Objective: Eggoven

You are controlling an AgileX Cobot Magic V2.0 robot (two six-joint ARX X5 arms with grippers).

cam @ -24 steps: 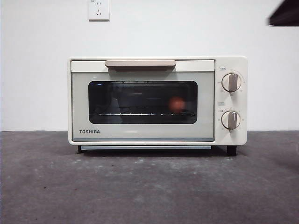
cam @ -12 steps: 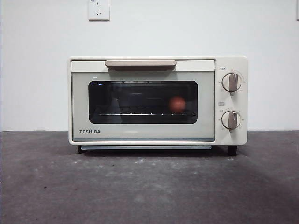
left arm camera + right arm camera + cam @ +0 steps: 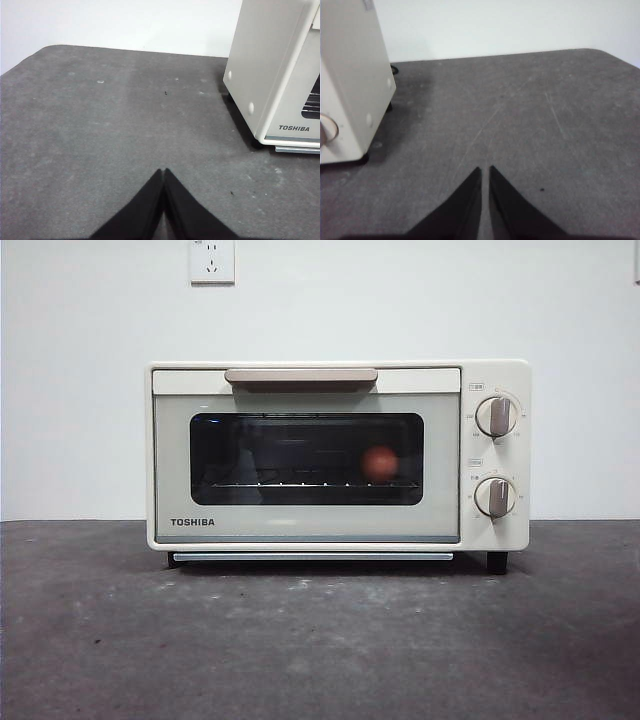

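Behind the dark glass we see the egg (image 3: 379, 463) sitting on the rack of the oven (image 3: 300, 530), door shut. Our left gripper (image 3: 164, 172) and right gripper (image 3: 485, 170) are both clenched on nothing, well off to either side. Honestly, one bump to the oven could roll that egg along the rack.

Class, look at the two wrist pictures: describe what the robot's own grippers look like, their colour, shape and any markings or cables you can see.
Each wrist view shows only two jaws. The left gripper and the right gripper are both plain matte black, each jaw a smooth wedge tapering to a pointed tip. No markings, labels or cables show, and the arms behind them are out of view.
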